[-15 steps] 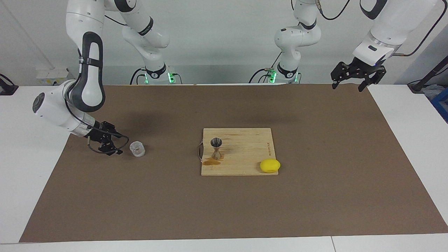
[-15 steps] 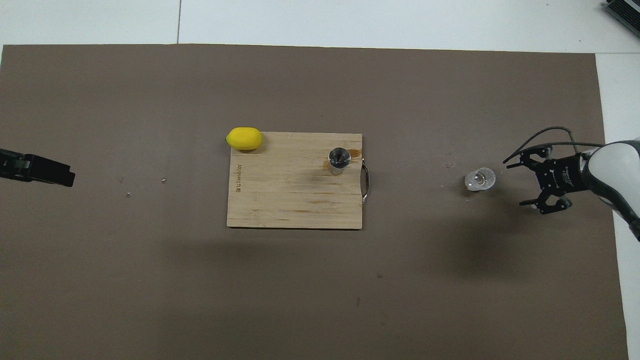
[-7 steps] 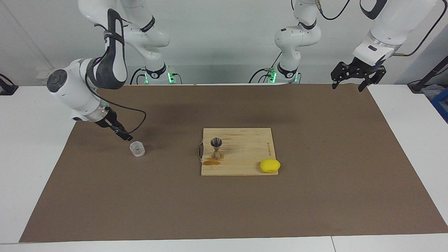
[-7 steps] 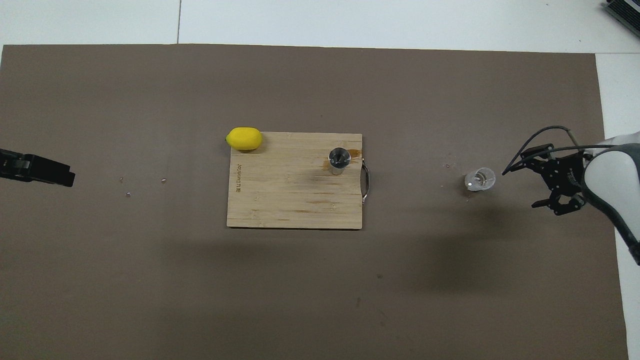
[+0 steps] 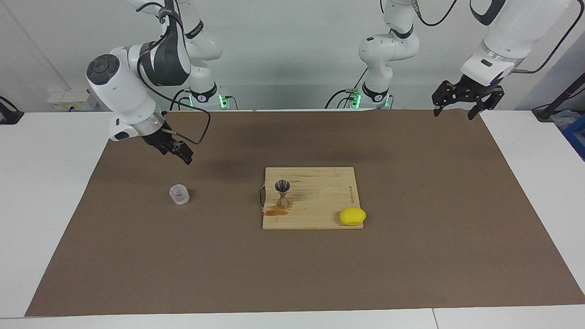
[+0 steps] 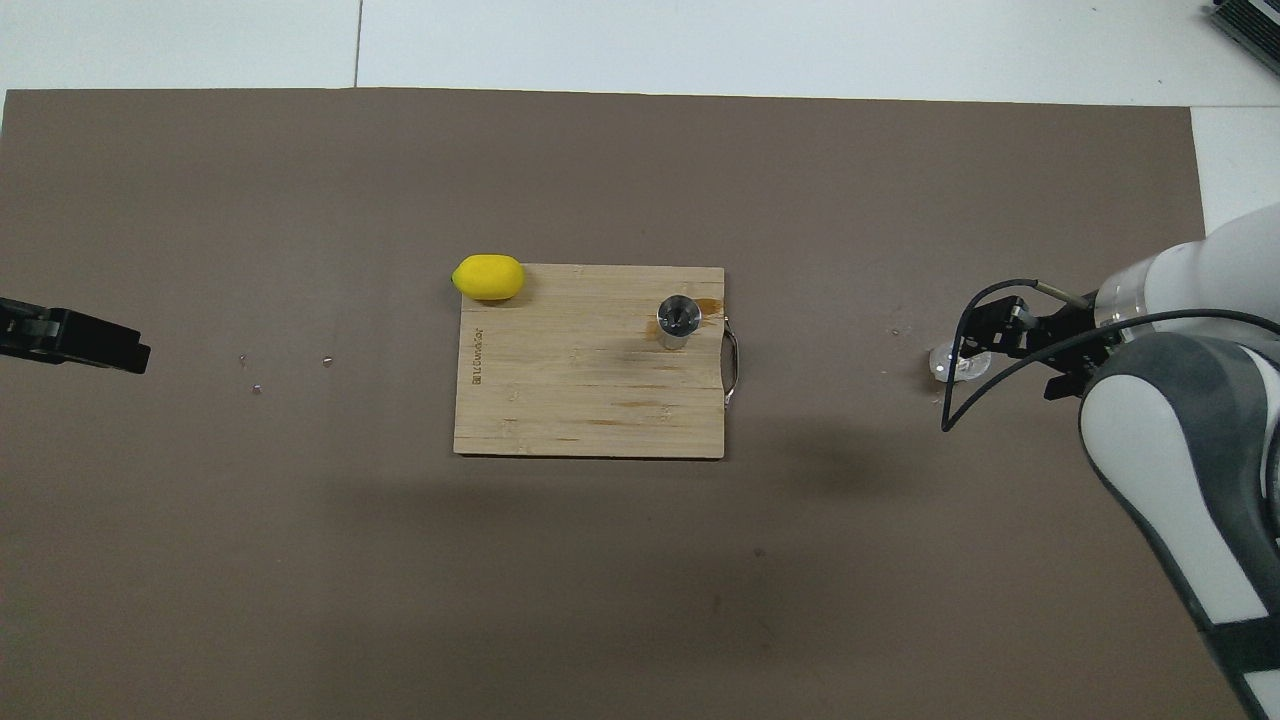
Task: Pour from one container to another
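Right gripper [image 5: 180, 154] raised over the brown table [image 5: 411, 192], finger state unclear, small clear faceted glass cup [image 5: 179, 194] at its 6 o'clock, shiny steel hourglass jigger [image 5: 282, 194] upright on wooden cutting board [image 5: 320, 201], left gripper [image 5: 459, 104] waiting raised, fingers spread.

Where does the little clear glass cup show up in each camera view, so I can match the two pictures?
Facing view: the glass cup stands on the brown mat toward the right arm's end, level with the steel jigger.
Overhead view: the glass cup sits at that picture's other edge, partly covered by the raised right gripper.
Shared landmark: the wooden cutting board at mid-table.
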Motion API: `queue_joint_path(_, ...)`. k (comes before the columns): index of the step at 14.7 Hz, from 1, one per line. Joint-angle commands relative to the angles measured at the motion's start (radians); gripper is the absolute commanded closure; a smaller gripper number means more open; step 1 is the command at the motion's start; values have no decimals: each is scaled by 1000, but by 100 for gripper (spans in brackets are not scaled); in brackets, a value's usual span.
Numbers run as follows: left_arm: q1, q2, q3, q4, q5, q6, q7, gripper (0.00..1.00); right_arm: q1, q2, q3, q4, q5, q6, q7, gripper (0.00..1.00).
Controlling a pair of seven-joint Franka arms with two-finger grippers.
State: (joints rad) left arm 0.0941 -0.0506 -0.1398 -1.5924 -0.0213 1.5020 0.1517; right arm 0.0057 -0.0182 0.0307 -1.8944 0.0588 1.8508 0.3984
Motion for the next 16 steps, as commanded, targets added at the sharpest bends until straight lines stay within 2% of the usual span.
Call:
queue_joint_path(1,3,-26,-1,-28,14,17,-3,0,-4,20,-2,110,-36,-57,-78,0)
queue_joint_path(8,3,-26,-3,-29,15,17,-3,0,20,38,0,290,-39,-217,-82,0)
queue_joint_path(11,3,-25,-1,-29,14,17,-3,0,45,44,2,328,-111,-274,-82,0)
queue_joint_path(13,3,-26,-3,-29,14,17,-3,0,51,50,2,339,-103,-283,-78,0)
queue_joint_path(16,3,-26,-1,-29,15,17,-3,0,54,34,5,299,-99,-285,-72,0)
